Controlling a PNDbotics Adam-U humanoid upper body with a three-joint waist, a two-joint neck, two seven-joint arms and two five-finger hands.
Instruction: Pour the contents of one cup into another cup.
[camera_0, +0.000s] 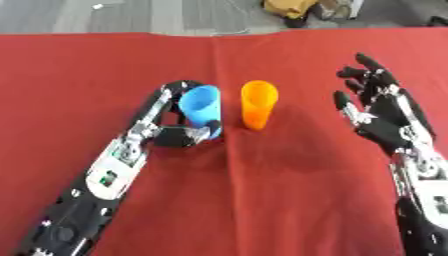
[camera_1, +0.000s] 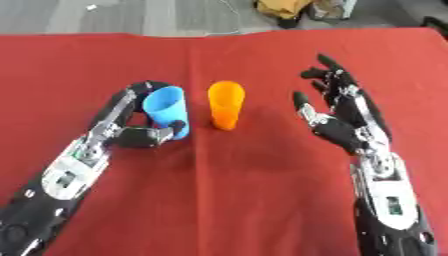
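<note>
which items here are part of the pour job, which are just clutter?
Job:
- blue cup, left hand curled round it
- orange cup, standing apart beside the blue one
- right hand, open, holding nothing

Lying about:
- yellowish object on the floor past the far edge of the red tablecloth

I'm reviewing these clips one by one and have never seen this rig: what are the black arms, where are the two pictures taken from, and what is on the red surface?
Both pictures come from the two eyes of a camera in a humanoid robot's head, looking down. The black arms are its own. On the red cloth-covered table stand a light blue plastic cup and an orange plastic cup. The left hand curls round the blue cup; the right hand is open, apart from both cups.
</note>
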